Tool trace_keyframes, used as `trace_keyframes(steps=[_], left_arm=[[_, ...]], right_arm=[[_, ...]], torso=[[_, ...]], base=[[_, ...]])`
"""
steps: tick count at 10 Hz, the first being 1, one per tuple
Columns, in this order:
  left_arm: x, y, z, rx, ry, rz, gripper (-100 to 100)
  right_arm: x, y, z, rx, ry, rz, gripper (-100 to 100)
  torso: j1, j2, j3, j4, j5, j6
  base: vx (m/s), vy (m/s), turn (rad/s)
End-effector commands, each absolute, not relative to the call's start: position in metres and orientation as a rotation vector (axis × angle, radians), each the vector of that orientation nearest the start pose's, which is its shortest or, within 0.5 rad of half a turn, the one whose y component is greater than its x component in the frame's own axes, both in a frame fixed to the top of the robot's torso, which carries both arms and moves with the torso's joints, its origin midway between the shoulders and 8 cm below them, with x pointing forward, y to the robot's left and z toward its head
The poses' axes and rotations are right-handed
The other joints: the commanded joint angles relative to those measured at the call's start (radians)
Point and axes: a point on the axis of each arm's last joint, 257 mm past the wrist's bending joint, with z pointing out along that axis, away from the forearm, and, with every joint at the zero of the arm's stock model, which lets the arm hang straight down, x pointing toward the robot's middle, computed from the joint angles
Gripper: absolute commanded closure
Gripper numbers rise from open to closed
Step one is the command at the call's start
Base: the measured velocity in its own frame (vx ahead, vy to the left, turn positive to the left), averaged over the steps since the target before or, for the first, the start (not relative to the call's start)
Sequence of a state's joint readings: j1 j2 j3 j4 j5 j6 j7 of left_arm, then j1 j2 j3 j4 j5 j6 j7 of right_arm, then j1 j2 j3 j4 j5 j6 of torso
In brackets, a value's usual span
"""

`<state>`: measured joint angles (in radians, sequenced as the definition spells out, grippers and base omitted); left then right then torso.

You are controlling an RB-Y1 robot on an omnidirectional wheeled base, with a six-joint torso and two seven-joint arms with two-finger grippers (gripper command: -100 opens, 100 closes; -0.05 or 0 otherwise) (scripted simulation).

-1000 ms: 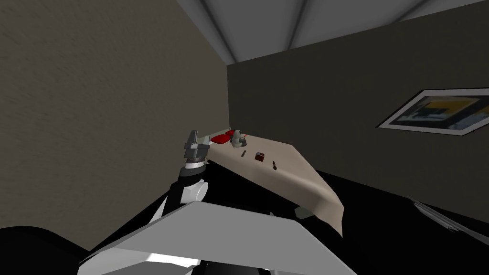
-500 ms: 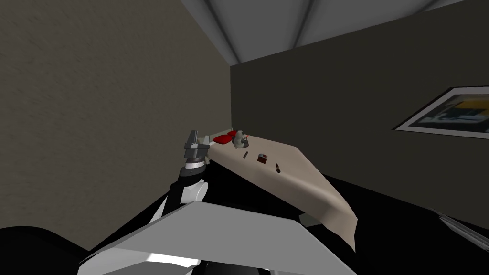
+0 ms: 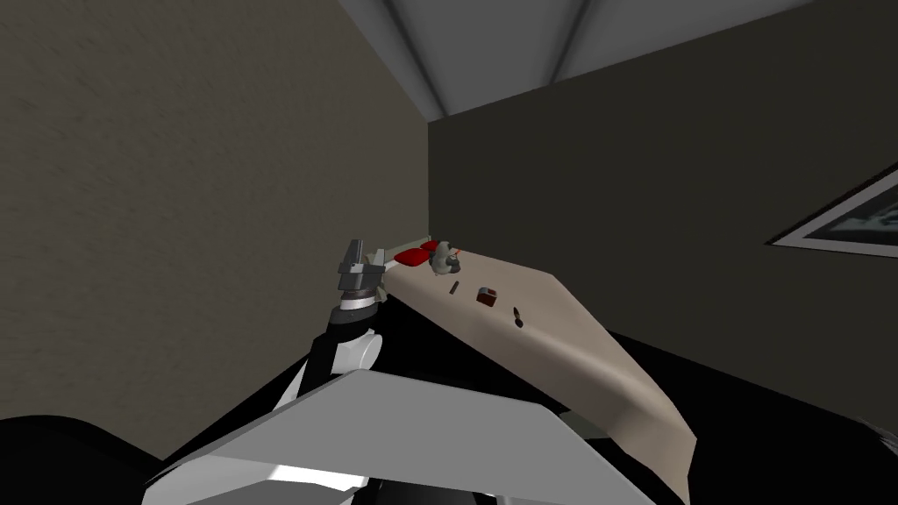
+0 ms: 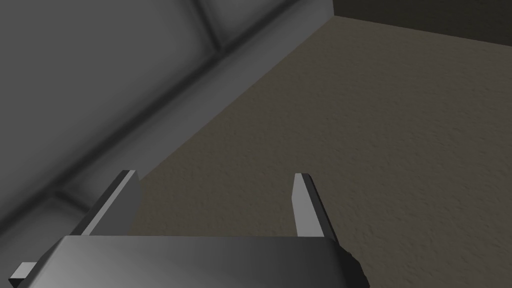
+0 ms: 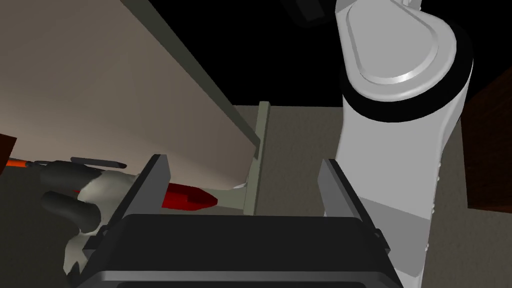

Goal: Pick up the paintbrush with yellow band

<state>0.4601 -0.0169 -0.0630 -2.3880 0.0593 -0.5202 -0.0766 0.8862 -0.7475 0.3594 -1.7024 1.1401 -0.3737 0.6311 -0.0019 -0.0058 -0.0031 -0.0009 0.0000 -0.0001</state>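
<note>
A beige table [image 3: 561, 342] runs along the dark wall with small things on it. A short dark stick [image 3: 454, 288] lies near its middle; I cannot make out a yellow band on it. My left gripper [image 3: 364, 254] stands raised at the table's near corner, and in its wrist view the left gripper [image 4: 215, 174] is open with nothing between its fingers. My right gripper [image 5: 242, 160] is open too and looks along the table [image 5: 100, 75] from its end. A red object [image 5: 187, 197] lies just beyond one finger. A thin orange handle [image 5: 17, 162] shows further off.
A red object [image 3: 408, 256] and a grey-white lump [image 3: 441, 256] sit at the table's far end. A red-brown box [image 3: 488, 296] and a small dark piece [image 3: 517, 317] lie further along. A picture frame [image 3: 842, 224] hangs on the wall. A black area lies beneath the table.
My head view has swung: the picture frame has slid towards the right edge and the table now stretches further down to the right. The left arm stays where it was.
</note>
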Motion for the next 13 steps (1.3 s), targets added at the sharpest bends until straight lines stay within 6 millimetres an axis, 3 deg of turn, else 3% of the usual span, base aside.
trace_keyframes(steps=[1,4,7,10,13], left_arm=[[0.318,0.26,0.086,-0.558,0.463,-1.379,0],[0.318,0.26,0.086,-0.558,0.463,-1.379,0],[0.318,0.26,0.086,-0.558,0.463,-1.379,0],[0.318,0.26,0.086,-0.558,0.463,-1.379,0],[0.318,0.26,0.086,-0.558,0.463,-1.379,0]], right_arm=[[0.059,-0.259,-0.487,-1.222,2.163,0.233,-100],[0.047,-0.276,-0.495,-1.389,2.126,0.183,-100],[0.032,-0.308,-0.506,-1.642,2.051,0.105,-100],[0.026,-0.326,-0.511,-1.819,1.963,0.051,-100],[0.024,-0.359,-0.516,-2.056,1.826,-0.03,-100]], torso=[[0.0,0.0,0.0,0.0,0.0,0.0],[0.001,0.001,0.001,0.0,0.0,0.0],[0.0,-0.002,-0.001,0.0,0.0,0.0],[-0.001,-0.002,-0.001,-0.001,0.0,0.0],[-0.002,-0.002,-0.001,-0.001,-0.001,0.0]], base=[[0.094,-0.011,0.049],[0.071,0.003,0.052],[0.12,-0.018,0.069],[0.114,-0.025,0.052],[0.125,-0.043,0.058]])
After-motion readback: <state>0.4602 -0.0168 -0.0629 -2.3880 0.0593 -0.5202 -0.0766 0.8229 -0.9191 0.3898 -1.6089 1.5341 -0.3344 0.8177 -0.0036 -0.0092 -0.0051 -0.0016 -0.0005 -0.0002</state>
